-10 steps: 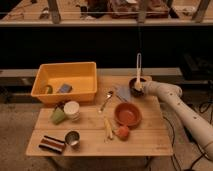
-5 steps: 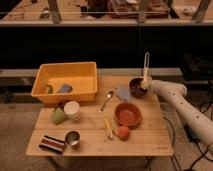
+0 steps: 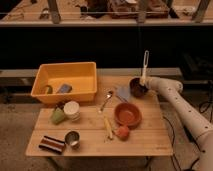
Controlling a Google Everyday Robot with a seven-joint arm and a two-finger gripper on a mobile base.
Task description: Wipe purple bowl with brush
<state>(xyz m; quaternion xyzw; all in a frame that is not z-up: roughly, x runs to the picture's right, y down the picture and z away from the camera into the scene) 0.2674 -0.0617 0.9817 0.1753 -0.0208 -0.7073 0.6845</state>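
The purple bowl [image 3: 137, 88] is small, dark and round, at the table's far right edge. The brush [image 3: 144, 65] stands nearly upright over the bowl's right rim, pale handle pointing up, its lower end hidden at the bowl. My gripper [image 3: 146, 81] is at the bowl's right rim, at the end of the white arm coming in from the right, and holds the brush's lower part.
A larger orange-red bowl [image 3: 127, 114] sits in front of the purple one. A metal spoon [image 3: 106, 100], yellow stick [image 3: 108, 127], red item [image 3: 122, 132], metal cup [image 3: 73, 139], green cup [image 3: 58, 116], white cup [image 3: 72, 109] and striped block [image 3: 51, 144] lie around. A yellow bin [image 3: 65, 81] stands far left.
The brush handle has tipped slightly rightward and shifted right, over the bowl's right rim. The gripper moved slightly right with it.
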